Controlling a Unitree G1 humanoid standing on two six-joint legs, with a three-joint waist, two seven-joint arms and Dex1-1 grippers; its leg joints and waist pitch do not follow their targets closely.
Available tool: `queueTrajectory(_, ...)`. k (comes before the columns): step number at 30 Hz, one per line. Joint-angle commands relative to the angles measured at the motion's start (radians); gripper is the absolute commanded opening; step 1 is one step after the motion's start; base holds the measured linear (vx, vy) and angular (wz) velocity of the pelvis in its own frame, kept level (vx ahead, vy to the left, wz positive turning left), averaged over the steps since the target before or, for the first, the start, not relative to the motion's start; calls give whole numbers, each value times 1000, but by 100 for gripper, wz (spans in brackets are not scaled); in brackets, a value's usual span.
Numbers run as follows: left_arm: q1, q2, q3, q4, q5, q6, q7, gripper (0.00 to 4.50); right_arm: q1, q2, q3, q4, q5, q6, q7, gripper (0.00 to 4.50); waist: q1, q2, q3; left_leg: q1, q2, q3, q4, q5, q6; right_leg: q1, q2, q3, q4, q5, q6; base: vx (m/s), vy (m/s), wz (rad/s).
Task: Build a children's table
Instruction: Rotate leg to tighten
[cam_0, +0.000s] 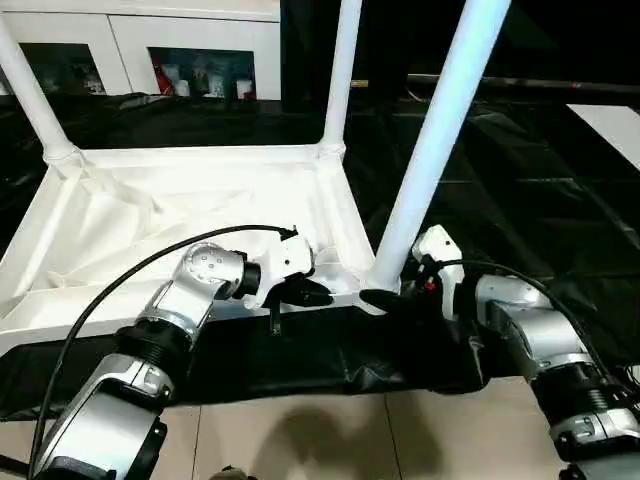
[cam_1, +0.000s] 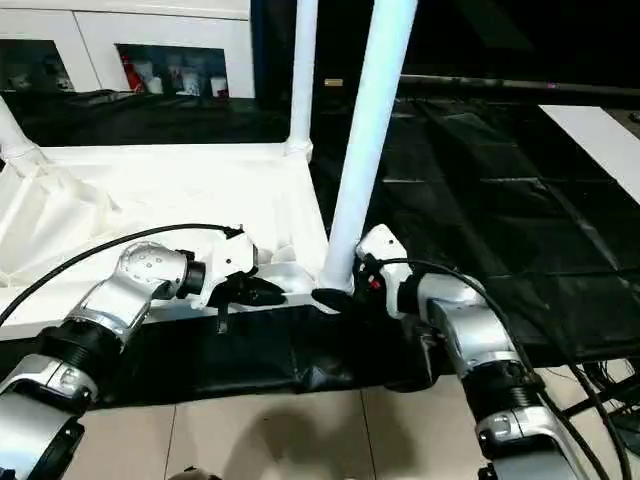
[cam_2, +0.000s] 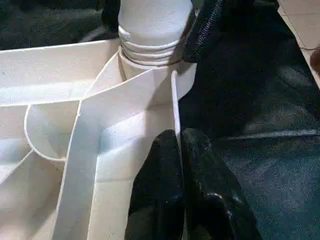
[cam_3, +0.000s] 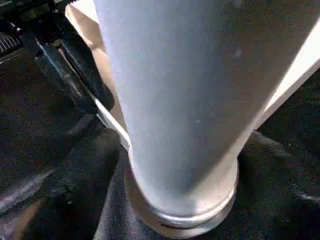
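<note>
Now right gripper (cam_0: 385, 297) clasps leg (cam_0: 430, 160) — near corner.

Black sheet (cam_0: 520, 190) covers the support surface. White tabletop (cam_0: 150, 215) lies on it upside down, ribs upward; bare sheet stretches beyond tabletop's right edge.

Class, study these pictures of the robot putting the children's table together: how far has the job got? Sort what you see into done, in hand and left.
Done: three legs stand in corner sockets of the upturned tabletop, two at the far corners.
In hand: the near-right leg; threads still show above its socket in the left wrist view. The right gripper is at its base, and the left gripper pinches the tabletop's rim.
Left: the fourth leg, then turning the table upright.
</note>
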Motion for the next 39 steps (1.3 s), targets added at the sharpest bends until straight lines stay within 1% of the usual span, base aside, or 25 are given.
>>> queueTrajectory(1, 20, -9, -31, -8, 1, 4, -32, 0, -13, -7, 0, 7, -5, -7, 10, 327, 2, 1, -63, 19, 42, -15, -60, -103, 56, 42, -83, 45, -54, 31, -274, 0, 0, 0)
queueTrajectory(2, 22, -7, -31, -12, 2, 7, -32, 0, -13, -6, -4, 10, -4, -6, 9, 306, 2, 2, -64, 18, 42, -16, -61, -99, 57, 43, -83, 45, -53, 37, -274, 0, 0, 0)
queueTrajectory(4, 25, -4, -33, -18, 2, 13, -35, 0, -12, -7, -3, 10, -3, -5, 11, 301, 3, 2, -64, 18, 42, -16, -60, -97, 57, 43, -83, 45, -52, 39, -275, 0, 0, 0)
queueTrajectory(7, 27, -1, -34, -22, 3, 17, -36, 0, -9, -9, 3, 10, -2, -8, 16, 276, 2, 3, -66, 18, 42, -16, -59, -92, 59, 45, -83, 44, -50, 54, -277, 0, 0, 0)
queueTrajectory(11, 28, -2, -33, -21, 4, 17, -28, 0, -4, -4, 2, 10, -2, -6, 4, 272, 2, 2, -66, 17, 41, -16, -58, -89, 62, 46, -82, 44, -49, 62, -279, 0, 0, 0)
queueTrajectory(14, 20, -21, -25, -6, 18, 39, 32, 0, -2, 18, -16, 32, -15, -11, -71, 271, 1, 1, -65, 18, 41, -16, -59, -93, 61, 43, -83, 44, -51, 47, -280, 0, 0, 0)
queueTrajectory(15, 9, -40, -19, 12, 28, 55, 82, 0, -7, 43, -36, 55, -21, -8, -143, 270, -3, -1, -62, 18, 41, -15, -60, -109, 53, 40, -83, 45, -54, 17, -276, 0, 0, 0)
queueTrajectory(16, 3, -52, -15, 22, 33, 66, 112, 0, -11, 58, -48, 68, -24, -4, -187, 270, -5, 1, -59, 21, 40, -17, -62, -139, 35, 37, -85, 46, -62, -45, -269, 0, 0, 0)
queueTrajectory(17, -11, -77, -10, 44, 43, 75, 167, 0, -14, 90, -67, 87, -27, 2, -262, 270, -5, -1, -60, 22, 40, -17, -62, -153, 28, 37, -85, 46, -65, -72, -263, 0, 0, 0)
queueTrajectory(18, -29, -112, -8, 70, 54, 90, 230, 0, -19, 146, -99, 108, -19, 19, -370, 270, -9, 3, -56, 25, 40, -17, -66, -179, 11, 32, -85, 47, -71, -123, -254, 0, 0, 0)
queueTrajectory(19, -45, -145, -7, 93, 64, 103, 288, 0, -20, 196, -121, 116, -7, 32, -445, 270, -11, 2, -55, 26, 39, -20, -69, -208, -8, 31, -85, 47, -77, -186, -238, 0, 0, 0)
queueTrajectory(20, -50, -156, -7, 100, 68, 108, 308, 0, -21, 213, -128, 116, -2, 36, -465, 270, -12, 2, -56, 27, 40, -22, -70, -213, -17, 32, -86, 47, -76, -201, -230, 0, 0, 0)
queueTrajectory(21, -61, -177, -10, 113, 78, 120, 343, 0, -25, 248, -141, 117, 9, 37, -509, 270, -11, 6, -56, 27, 40, -23, -71, -215, -23, 32, -87, 47, -80, -211, -217, 0, 0, 0)
queueTrajectory(22, -67, -190, -13, 121, 84, 128, 365, 0, -28, 272, -150, 118, 15, 37, -539, 270, -12, 4, -56, 27, 40, -23, -72, -219, -25, 30, -86, 48, -81, -207, -212, 0, 0, 0)
queueTrajectory(23, -72, -200, -14, 126, 88, 133, 381, 0, -31, 290, -155, 120, 20, 38, -561, 270, -13, 4, -57, 26, 40, -23, -72, -216, -24, 31, -85, 48, -81, -202, -208, 0, 0, 0)
queueTrajectory(24, -79, -215, -15, 133, 91, 143, 403, 0, -37, 311, -153, 122, 18, 27, -585, 270, -12, 9, -57, 26, 39, -24, -72, -214, -24, 31, -85, 48, -81, -198, -207, 0, 0, 0)
queueTrajectory(25, -84, -225, -19, 136, 95, 147, 413, 0, -48, 331, -147, 129, 9, 16, -610, 270, -12, 10, -57, 27, 38, -22, -71, -213, -21, 28, -85, 49, -83, -189, -206, 0, 0, 0)
queueTrajectory(29, -94, -231, -17, 143, 99, 127, 411, 0, -65, 355, -112, 132, -28, -37, -603, 270, -13, 8, -59, 22, 36, -23, -72, -203, -20, 32, -84, 48, -80, -158, -204, 0, 0, 0)
queueTrajectory(30, -94, -230, -17, 144, 99, 124, 410, 0, -64, 355, -110, 131, -30, -39, -599, 305, -13, 7, -59, 21, 37, -23, -72, -201, -15, 32, -84, 48, -79, -147, -205, 0, 0, 0)
queueTrajectory(31, -91, -219, -14, 146, 95, 111, 391, 0, -56, 345, -100, 112, -31, -48, -560, 326, -13, 3, -58, 21, 37, -22, -72, -197, -8, 32, -83, 48, -79, -137, -208, 0, 0, 0)
queueTrajectory(32, -87, -212, -15, 144, 94, 102, 378, 0, -52, 338, -98, 102, -26, -50, -538, 340, -12, 4, -59, 20, 37, -22, -71, -194, -6, 34, -83, 48, -78, -132, -209, 0, 0, 0)
queueTrajectory(33, -76, -194, -16, 136, 88, 82, 343, 0, -42, 316, -94, 77, -10, -37, -481, 345, -12, 5, -59, 20, 37, -22, -71, -190, 2, 34, -83, 48, -77, -124, -211, 0, 0, 0)
queueTrajectory(34, -69, -185, -17, 131, 85, 71, 325, 0, -37, 303, -92, 64, 0, -26, -452, 345, -10, 2, -59, 18, 36, -22, -71, -182, 14, 39, -84, 48, -77, -114, -209, 0, 0, 0)
queueTrajectory(36, -64, -176, -19, 127, 82, 73, 310, 0, -30, 288, -86, 48, 10, -16, -419, 385, -11, 0, -61, 16, 37, -21, -69, -155, 25, 39, -84, 48, -72, -75, -216, 0, 0, 0)
queueTrajectory(39, -44, -138, -23, 109, 67, 55, 241, 0, -2, 210, -49, -8, 10, -14, -296, 387, -6, -1, -62, 15, 37, -20, -64, -125, 46, 44, -84, 47, -68, -32, -229, 0, 0, 0)
